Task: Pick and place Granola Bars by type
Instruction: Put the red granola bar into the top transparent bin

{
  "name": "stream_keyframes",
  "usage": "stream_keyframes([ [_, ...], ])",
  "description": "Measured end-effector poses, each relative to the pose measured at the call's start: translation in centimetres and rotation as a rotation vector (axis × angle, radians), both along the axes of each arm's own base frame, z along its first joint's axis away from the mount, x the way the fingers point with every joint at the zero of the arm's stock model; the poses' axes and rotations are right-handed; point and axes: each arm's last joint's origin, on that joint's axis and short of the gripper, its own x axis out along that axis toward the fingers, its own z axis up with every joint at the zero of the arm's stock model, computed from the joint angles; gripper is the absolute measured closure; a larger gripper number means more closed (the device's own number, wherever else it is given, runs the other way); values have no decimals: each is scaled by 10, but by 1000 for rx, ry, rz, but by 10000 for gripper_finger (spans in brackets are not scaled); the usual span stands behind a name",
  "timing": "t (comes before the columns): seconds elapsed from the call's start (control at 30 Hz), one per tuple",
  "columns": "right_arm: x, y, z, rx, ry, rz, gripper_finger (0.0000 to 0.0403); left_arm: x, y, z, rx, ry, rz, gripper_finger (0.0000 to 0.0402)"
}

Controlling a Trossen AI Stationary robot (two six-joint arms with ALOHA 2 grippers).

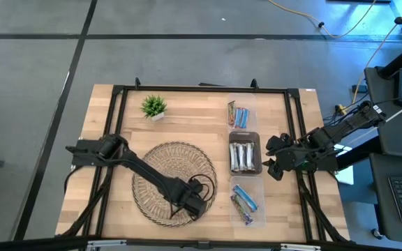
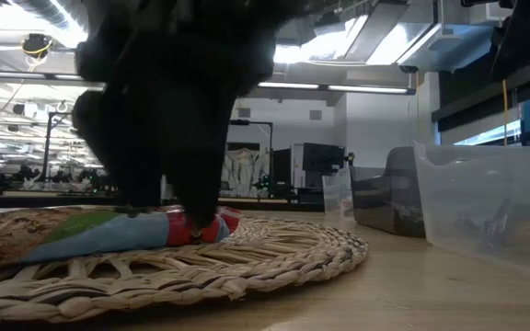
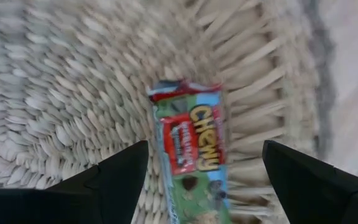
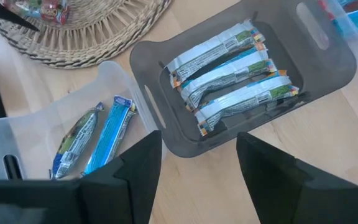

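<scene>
One green, red and blue "Chewy" granola bar (image 3: 191, 155) lies flat on the round woven mat (image 1: 155, 174), near its right near rim. My left gripper (image 3: 205, 146) is open, low over the mat, with one finger on each side of the bar and a gap to both; the low view shows it (image 2: 173, 184) standing over the bar (image 2: 109, 234). My right gripper (image 4: 199, 135) is open and empty above the right rim of the dark bin (image 4: 166, 143), which holds silver-white bars (image 4: 229, 68). Blue bars (image 4: 92, 140) lie in the clear near bin.
Three bins stand in a row right of the mat: a clear far one (image 1: 239, 115) with mixed bars, the dark middle one (image 1: 245, 155), a clear near one (image 1: 247, 202). A small potted plant (image 1: 153, 107) stands at the far left. A black frame edges the table.
</scene>
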Motion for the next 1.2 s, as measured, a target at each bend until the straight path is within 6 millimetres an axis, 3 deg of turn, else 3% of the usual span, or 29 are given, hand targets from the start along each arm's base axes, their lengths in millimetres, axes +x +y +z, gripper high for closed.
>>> stream_keyframes([
  [0.37, 0, -1, 0, -27, -14, -14, 192, 1, 0, -9, -9, 41, -5, 105],
  [0.8, 0, -1, 0, -27, -14, -15, 192, 0, 0, -11, 5, 47, -3, 202],
  [1.2, 0, -1, 0, -26, -13, -16, 192, -1, 1, -7, 0, 44, -10, 263],
])
